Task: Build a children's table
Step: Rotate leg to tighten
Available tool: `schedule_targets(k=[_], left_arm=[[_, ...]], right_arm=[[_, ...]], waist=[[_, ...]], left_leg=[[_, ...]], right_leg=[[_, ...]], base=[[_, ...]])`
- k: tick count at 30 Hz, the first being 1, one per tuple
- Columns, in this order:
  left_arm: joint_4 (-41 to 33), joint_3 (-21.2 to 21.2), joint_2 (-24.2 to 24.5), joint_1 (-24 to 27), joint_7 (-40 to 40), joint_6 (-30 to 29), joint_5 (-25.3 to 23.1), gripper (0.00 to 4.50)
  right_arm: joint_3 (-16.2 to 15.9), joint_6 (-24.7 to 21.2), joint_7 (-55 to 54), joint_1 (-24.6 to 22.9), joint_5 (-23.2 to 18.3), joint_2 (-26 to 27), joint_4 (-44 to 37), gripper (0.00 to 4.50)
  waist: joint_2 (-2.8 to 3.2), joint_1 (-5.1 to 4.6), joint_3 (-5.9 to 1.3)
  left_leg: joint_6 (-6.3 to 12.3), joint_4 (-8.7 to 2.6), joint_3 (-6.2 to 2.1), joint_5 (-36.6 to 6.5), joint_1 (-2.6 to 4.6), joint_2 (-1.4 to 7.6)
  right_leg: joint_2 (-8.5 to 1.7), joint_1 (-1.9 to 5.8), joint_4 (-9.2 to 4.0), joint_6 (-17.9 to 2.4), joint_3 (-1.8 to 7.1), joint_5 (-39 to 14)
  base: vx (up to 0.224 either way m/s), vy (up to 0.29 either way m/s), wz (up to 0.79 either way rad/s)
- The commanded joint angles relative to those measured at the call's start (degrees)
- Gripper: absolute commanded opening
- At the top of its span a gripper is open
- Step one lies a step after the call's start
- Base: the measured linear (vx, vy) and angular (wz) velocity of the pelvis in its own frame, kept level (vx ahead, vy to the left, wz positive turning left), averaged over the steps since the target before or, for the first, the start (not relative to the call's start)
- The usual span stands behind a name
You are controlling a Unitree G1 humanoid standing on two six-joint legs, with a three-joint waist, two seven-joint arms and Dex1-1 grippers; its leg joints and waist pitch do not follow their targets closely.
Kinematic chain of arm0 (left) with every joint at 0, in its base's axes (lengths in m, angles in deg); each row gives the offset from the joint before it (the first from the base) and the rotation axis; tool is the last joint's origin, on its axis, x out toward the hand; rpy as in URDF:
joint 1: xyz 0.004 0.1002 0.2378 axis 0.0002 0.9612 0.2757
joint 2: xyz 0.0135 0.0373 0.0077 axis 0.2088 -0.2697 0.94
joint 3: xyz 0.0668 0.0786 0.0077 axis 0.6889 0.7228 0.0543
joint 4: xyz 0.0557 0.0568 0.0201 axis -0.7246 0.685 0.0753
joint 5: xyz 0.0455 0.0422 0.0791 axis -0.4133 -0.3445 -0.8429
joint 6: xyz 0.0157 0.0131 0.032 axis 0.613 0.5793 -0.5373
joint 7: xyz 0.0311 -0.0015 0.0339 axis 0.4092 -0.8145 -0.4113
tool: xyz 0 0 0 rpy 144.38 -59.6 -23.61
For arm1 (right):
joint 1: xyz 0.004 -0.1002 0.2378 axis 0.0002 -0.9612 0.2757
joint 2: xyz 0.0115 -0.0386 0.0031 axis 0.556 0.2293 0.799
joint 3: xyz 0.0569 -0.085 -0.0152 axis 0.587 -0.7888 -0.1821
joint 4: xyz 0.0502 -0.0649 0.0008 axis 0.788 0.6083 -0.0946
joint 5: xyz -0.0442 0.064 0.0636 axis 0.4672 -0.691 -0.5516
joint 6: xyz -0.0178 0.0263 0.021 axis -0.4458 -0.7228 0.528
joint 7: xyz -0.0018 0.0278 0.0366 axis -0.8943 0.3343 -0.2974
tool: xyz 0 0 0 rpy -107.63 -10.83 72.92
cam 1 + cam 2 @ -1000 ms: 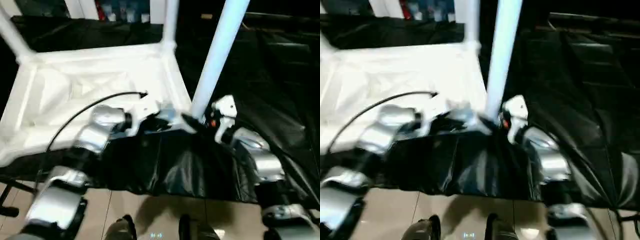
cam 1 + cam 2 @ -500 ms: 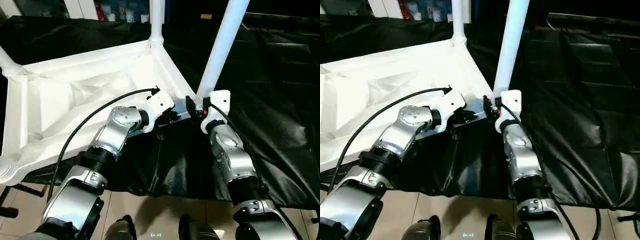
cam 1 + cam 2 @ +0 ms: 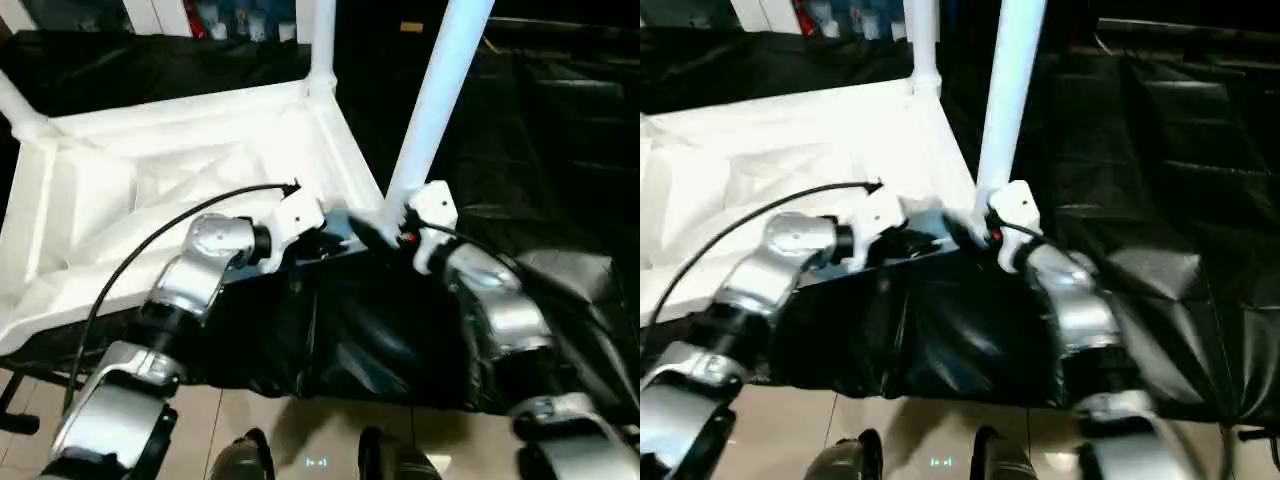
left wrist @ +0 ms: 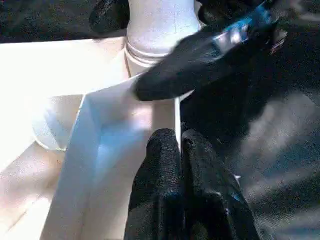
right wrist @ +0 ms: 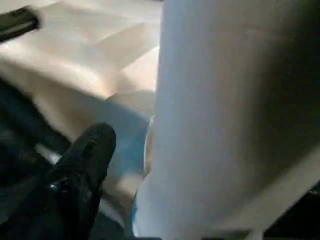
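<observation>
Left eye view is showing the children's table (image 3: 180, 190) lying upside down on a black sheet (image 3: 540, 150), its ribbed underside facing up and legs rising from its corner sockets. The near right leg (image 3: 432, 100) is standing in its socket. The left gripper (image 4: 181, 150), fingers pressed together, is pinching the tabletop's thin rim beside that socket. The right gripper (image 3: 385, 236) is sitting at the leg's base; its fingers are apart, not clamped.
</observation>
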Motion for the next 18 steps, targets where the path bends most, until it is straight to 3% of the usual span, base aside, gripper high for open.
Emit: schedule_targets(k=[1, 7, 18], left_arm=[[1.0, 3.6, -0.2, 2.7, -5.1, 1.3, 1.1, 0.0], [-0.2, 3.6, 3.5, 3.6, -11.2, 2.2, 2.5, 0.0], [-0.5, 3.6, 6.1, 3.7, -15.7, 2.7, 3.6, 0.0]], right_arm=[[-2.5, -1.0, 5.4, -1.4, -0.9, -1.0, -1.2, 4.06], [-4.4, -3.3, 18.0, -3.5, -6.1, -5.4, -5.7, 3.62], [-5.9, -5.1, 25.6, -4.7, -8.0, -8.0, -7.6, 2.73]], waist=[[-0.69, 0.19, -3.28], [-0.74, 0.61, -3.34], [-0.71, 0.98, -3.36]], left_leg=[[7.5, -2.44, -0.78, -9.5, 0.26, 2.31], [7.58, -2.38, -0.67, -8.9, 0.38, 2.49], [7.33, -2.3, -0.67, -8.2, 0.38, 2.6]], right_leg=[[-3.74, 3.64, -3.26, -14.6, 2.57, -8.4], [-3.65, 3.52, -3.05, -15.2, 2.5, -7.7], [-3.84, 3.43, -2.91, -15.4, 2.51, -7.7]], base=[[0.0, 0.0, 0.0], [0.0, 0.0, 0.0], [0.0, 0.0, 0.0]])
